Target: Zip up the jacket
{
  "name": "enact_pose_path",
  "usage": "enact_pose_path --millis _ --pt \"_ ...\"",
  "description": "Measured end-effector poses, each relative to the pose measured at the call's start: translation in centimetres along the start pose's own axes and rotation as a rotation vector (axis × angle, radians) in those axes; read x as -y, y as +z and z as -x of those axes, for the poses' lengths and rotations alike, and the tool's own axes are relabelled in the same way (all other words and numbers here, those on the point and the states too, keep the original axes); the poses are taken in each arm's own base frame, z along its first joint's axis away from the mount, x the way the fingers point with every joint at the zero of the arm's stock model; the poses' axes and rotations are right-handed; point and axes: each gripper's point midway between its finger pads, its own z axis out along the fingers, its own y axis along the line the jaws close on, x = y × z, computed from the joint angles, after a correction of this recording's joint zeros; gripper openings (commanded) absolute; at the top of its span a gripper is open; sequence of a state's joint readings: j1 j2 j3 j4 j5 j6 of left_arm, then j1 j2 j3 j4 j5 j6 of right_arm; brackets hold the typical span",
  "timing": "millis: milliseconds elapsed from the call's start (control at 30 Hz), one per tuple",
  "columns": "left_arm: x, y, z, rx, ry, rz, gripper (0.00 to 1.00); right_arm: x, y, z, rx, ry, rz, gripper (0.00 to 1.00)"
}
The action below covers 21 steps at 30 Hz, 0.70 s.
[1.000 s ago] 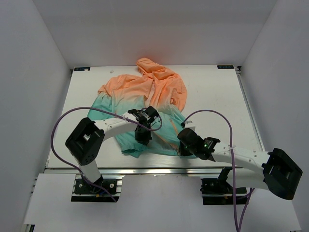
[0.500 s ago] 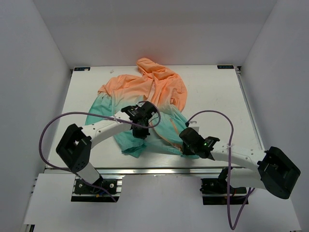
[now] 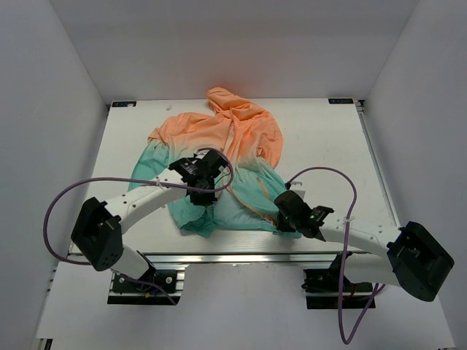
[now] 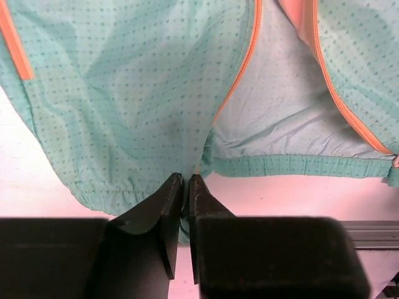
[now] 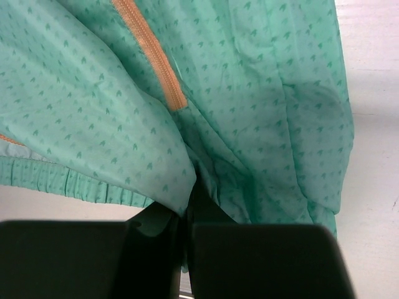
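Note:
The jacket (image 3: 233, 138) lies flat on the table, peach-orange at the hood and shoulders, teal toward the hem. Its front stands apart at the bottom, and the two orange zipper (image 4: 240, 68) sides spread into a V. My left gripper (image 3: 206, 191) is over the left front panel. In the left wrist view its jaws (image 4: 186, 179) are nearly together on the teal hem beside the zipper's lower end. My right gripper (image 3: 281, 221) is at the right hem corner, shut on teal fabric (image 5: 249, 93) that drapes over and hides its fingertips (image 5: 187, 199). An orange zipper strip (image 5: 149, 56) runs just above.
The white table (image 3: 328, 146) is closed in by white walls on three sides. A metal rail (image 3: 241, 257) runs along the near edge. Purple cables (image 3: 73, 193) loop off both arms. The jacket's left sleeve (image 3: 149, 171) lies toward the left.
My left gripper has moved away from the near edge and leftward, drawing the left front panel with it, so more pale lining shows at the hem. The right gripper has barely shifted.

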<state>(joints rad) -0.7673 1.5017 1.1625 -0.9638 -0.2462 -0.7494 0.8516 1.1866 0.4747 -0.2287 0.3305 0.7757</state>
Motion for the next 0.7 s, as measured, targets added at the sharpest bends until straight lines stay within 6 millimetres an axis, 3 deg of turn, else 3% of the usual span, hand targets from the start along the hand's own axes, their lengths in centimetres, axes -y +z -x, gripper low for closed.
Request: enact_pose_path --millis 200,400,667,700 --pt "-0.5 0.0 -0.2 0.001 -0.004 -0.004 0.00 0.1 0.0 0.1 0.001 0.003 -0.002 0.00" --pt "-0.2 1.5 -2.2 -0.050 0.015 -0.045 0.00 -0.4 -0.3 0.0 -0.001 -0.065 0.069 0.00" --pt "1.7 2.6 -4.7 -0.110 0.086 -0.218 0.00 -4.1 -2.9 0.6 0.030 -0.184 0.326 0.00" --pt "1.7 2.8 -5.2 -0.127 0.095 -0.228 0.07 -4.4 -3.1 0.7 0.032 -0.189 0.338 0.00"
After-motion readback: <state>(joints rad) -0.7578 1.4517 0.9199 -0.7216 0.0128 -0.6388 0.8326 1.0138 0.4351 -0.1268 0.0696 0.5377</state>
